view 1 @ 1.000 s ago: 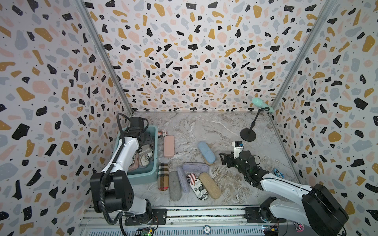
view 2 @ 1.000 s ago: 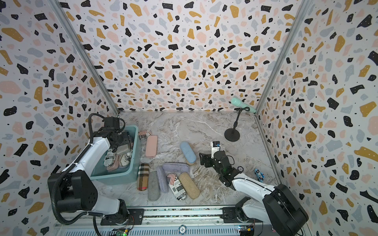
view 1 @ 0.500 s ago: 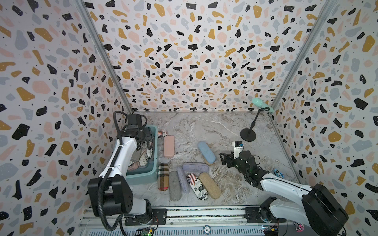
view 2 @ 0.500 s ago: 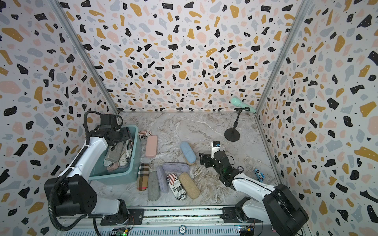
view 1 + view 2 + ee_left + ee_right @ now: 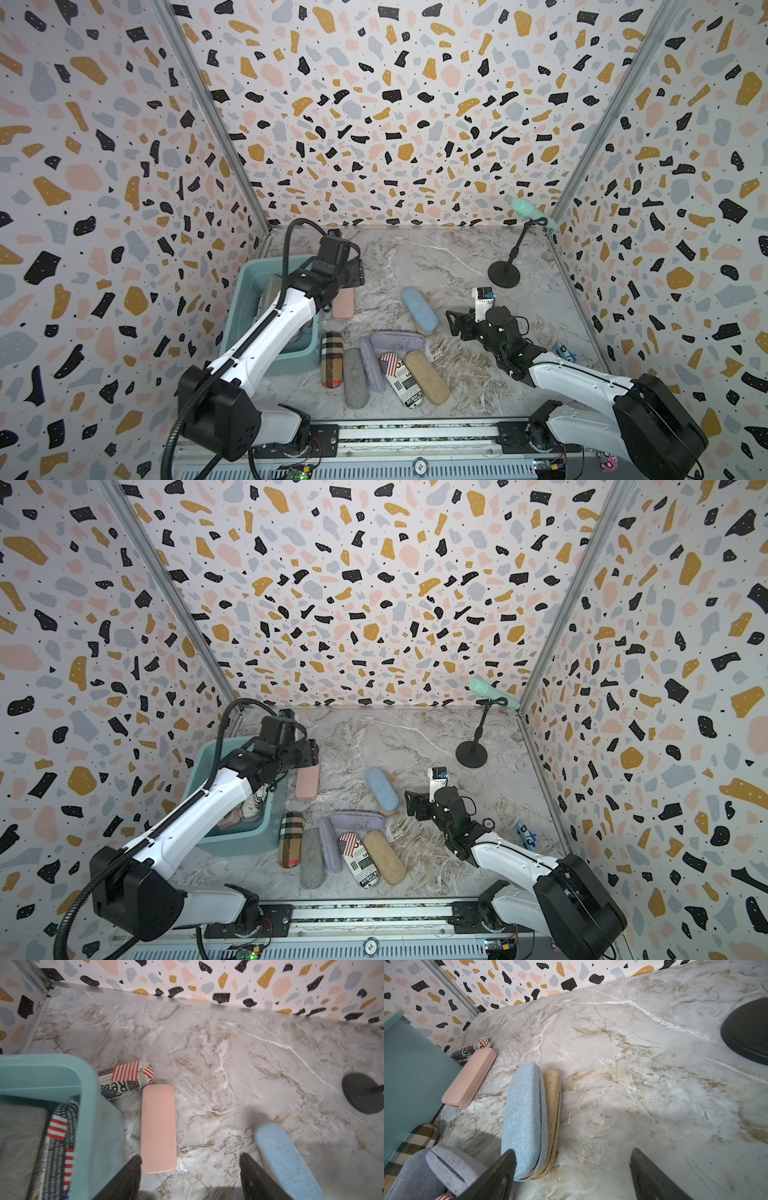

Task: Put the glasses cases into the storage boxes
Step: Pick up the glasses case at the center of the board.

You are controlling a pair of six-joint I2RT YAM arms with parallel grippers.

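The teal storage box [image 5: 249,282] [image 5: 199,762] stands at the left and holds several glasses cases, among them a flag-print one [image 5: 60,1136]. My left gripper [image 5: 356,271] [image 5: 190,1155] hangs open and empty just past the box's right rim, above the near end of the pink case [image 5: 344,303] [image 5: 159,1128]. My right gripper [image 5: 455,326] [image 5: 573,1151] is open and empty, low beside the near end of the light blue case [image 5: 419,309] [image 5: 525,1118]. Plaid [image 5: 331,359], grey [image 5: 355,378], lavender [image 5: 397,340], flag-print [image 5: 401,378] and tan [image 5: 426,376] cases lie in front.
Another flag-print case [image 5: 126,1078] lies against the box's far right corner. A mint microphone [image 5: 532,212] on a black stand [image 5: 503,274] is at the back right. A small blue toy [image 5: 565,352] lies near the right wall. Terrazzo walls close three sides.
My left gripper has swung out from over the storage box to the right and now hangs above the pink case. The right arm has not moved.
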